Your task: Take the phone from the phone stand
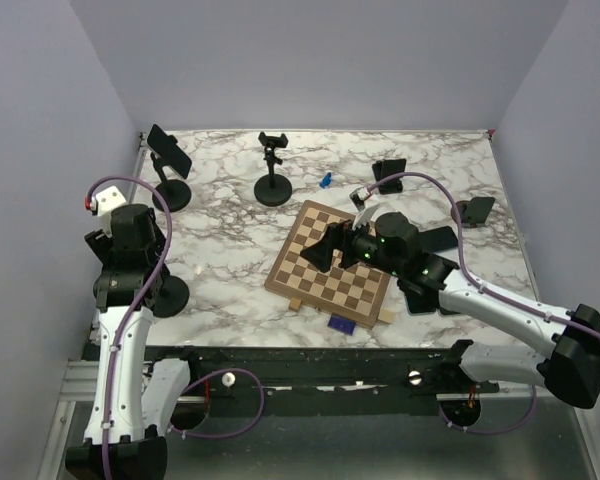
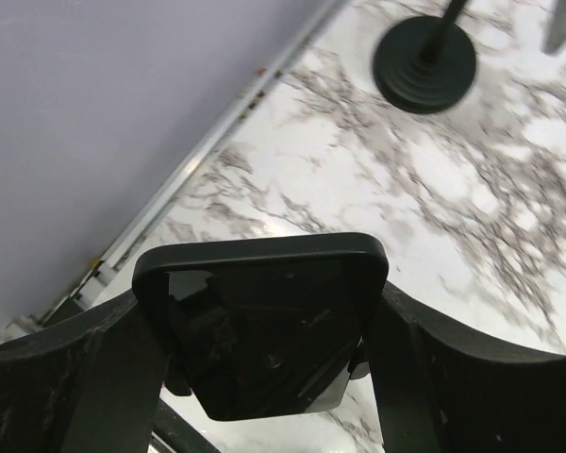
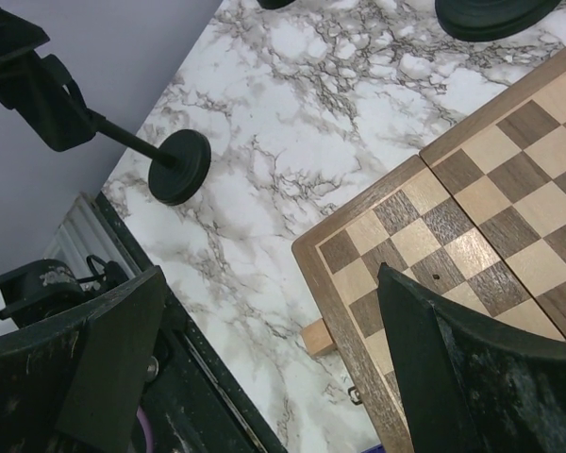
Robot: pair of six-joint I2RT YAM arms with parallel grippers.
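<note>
A black phone [image 2: 264,330] fills the lower middle of the left wrist view, between the two fingers of my left gripper [image 2: 262,316], which is shut on its side edges. Small black clamp parts show behind the phone's lower sides. In the top view my left gripper [image 1: 132,262] hangs at the near left, above the round base of the phone stand [image 1: 168,296]. The right wrist view shows that stand's base [image 3: 181,166] and its rod leaning up to the left. My right gripper [image 1: 332,248] is open and empty over the chessboard [image 1: 330,268], its fingers [image 3: 113,349] wide apart.
A second stand holding a phone [image 1: 168,150] is at the back left; its base [image 2: 424,61] shows in the left wrist view. An empty stand [image 1: 272,170] is at the back middle. Several more phones and stands [image 1: 475,210] lie at the right. A small blue object [image 1: 325,180] lies behind the chessboard [image 3: 472,217].
</note>
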